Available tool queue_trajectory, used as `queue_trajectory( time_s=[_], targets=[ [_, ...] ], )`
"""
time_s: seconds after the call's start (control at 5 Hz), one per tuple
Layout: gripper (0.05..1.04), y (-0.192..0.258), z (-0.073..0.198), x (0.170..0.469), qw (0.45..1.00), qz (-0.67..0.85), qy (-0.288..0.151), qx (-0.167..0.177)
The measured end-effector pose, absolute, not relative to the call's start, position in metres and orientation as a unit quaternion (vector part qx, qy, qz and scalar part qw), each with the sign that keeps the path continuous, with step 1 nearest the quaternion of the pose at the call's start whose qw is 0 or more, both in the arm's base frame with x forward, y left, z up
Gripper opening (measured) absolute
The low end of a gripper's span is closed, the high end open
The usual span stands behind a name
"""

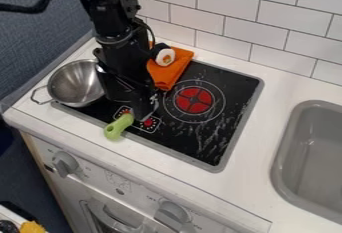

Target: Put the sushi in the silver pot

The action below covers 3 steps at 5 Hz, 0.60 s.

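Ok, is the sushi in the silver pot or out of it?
Out: the sushi is over on the orange cloth, on the opposite side of the arm from the pot in this view.

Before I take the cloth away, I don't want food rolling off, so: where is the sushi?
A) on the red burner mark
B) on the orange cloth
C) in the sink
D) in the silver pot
B: the white face of the sushi shows against the orange cloth it rests on.

Orange cloth at back of cooktop, grn handle at front, sink R.
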<state>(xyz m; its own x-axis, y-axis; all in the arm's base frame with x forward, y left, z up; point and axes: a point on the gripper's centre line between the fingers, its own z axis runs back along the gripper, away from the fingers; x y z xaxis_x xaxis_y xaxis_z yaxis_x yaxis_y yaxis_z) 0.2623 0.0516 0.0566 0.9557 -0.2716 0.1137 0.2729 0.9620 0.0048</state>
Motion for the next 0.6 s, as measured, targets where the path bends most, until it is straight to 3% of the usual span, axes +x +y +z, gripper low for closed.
queue_trajectory(
  time_s=[0.2,0.6],
  targets=[
    [1.001,0.051,0.050,0.260,0.990,-0.136,-0.044,-0.012],
    [1.001,0.063,0.078,0.326,0.988,-0.125,-0.095,-0.002]
  ],
)
